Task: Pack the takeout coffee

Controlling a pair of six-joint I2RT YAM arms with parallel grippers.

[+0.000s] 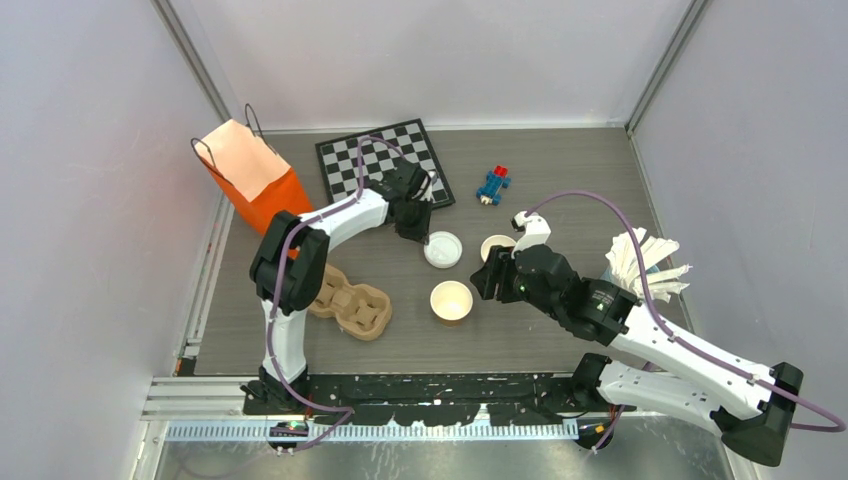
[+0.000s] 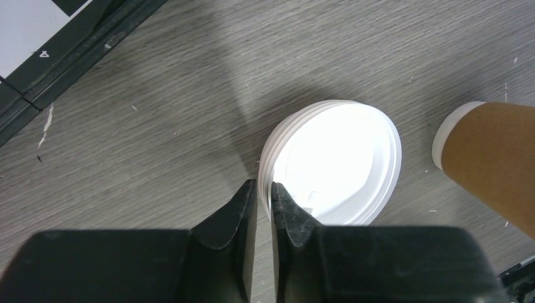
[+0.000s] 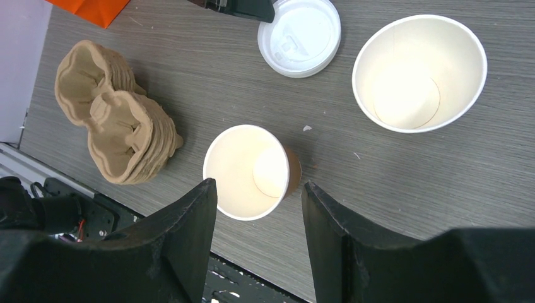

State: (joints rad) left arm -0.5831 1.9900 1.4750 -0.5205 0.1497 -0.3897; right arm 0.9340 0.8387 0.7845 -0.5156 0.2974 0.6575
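Two lidless kraft-paper coffee cups stand upright on the table, one nearer and one farther right. A small stack of white lids lies flat to the left of the farther cup. My left gripper is down at the stack's left edge, with the jaws pinched on the lid rim. My right gripper hangs open above the nearer cup, a finger on either side and holding nothing.
A stack of tan pulp cup trays lies at the near left. An orange paper bag stands open at the far left, beside a chessboard. A blue toy and a bundle of white packets lie to the right.
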